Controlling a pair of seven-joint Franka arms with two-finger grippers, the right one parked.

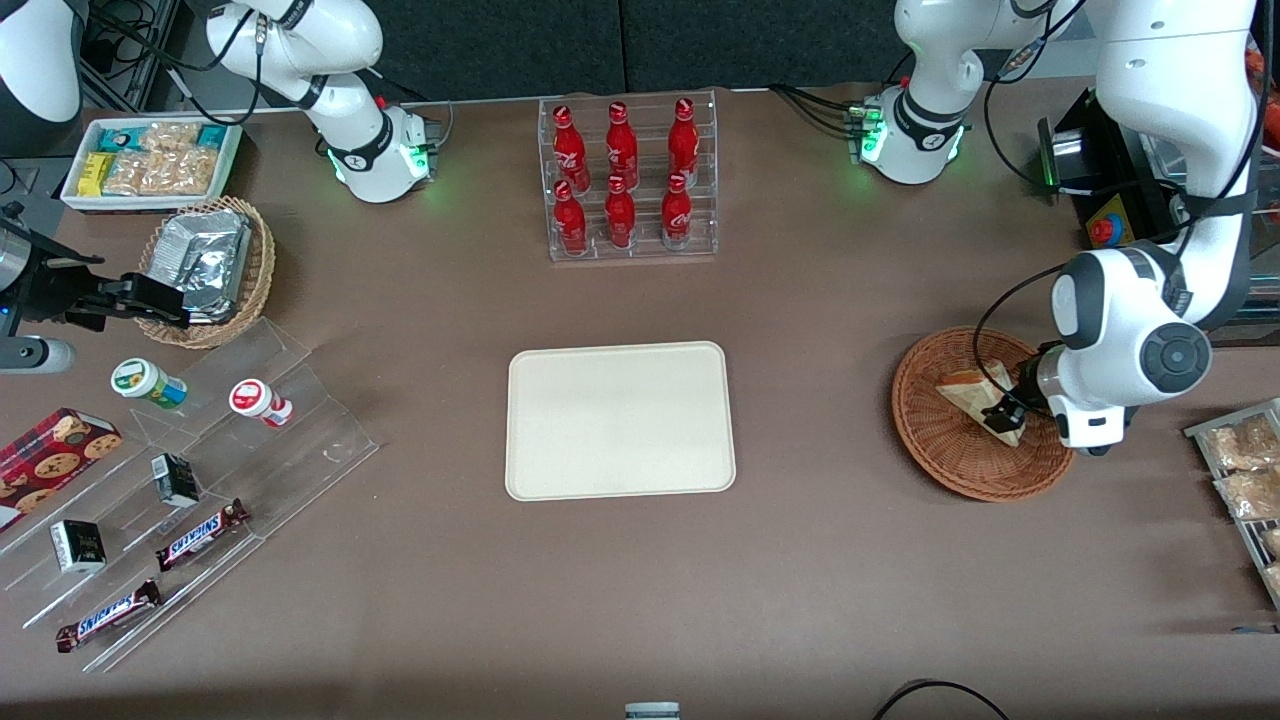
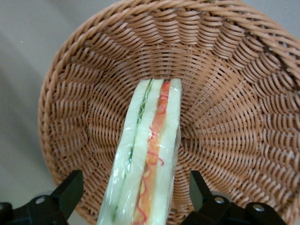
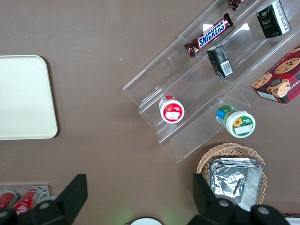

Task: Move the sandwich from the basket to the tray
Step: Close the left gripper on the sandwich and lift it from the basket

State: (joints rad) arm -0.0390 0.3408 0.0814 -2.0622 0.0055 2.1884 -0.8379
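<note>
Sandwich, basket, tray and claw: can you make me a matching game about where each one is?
Things:
1. triangular white-bread sandwich in clear wrap
2. round reddish-brown wicker basket
3. flat cream plastic tray
4. left arm's claw

Places:
A. open around the sandwich
B. bare, at the table's middle
C. toward the working arm's end
D. lying in the basket

Pairs: 1-D, 2-C, 3-B, 4-A

My own wrist and forearm cover the part of the basket [image 1: 950,440] toward my end of the table, and they hide only part of my gripper [image 1: 1003,412] in the front view. The wrist camera cuts the sandwich [image 2: 150,154] off at its near end, but I can see my fingers [image 2: 70,190] stand open on either side of the wrap. The basket rim runs out of that picture too. The snack packets [image 1: 1245,465] beside me are cut by the front view's edge
</note>
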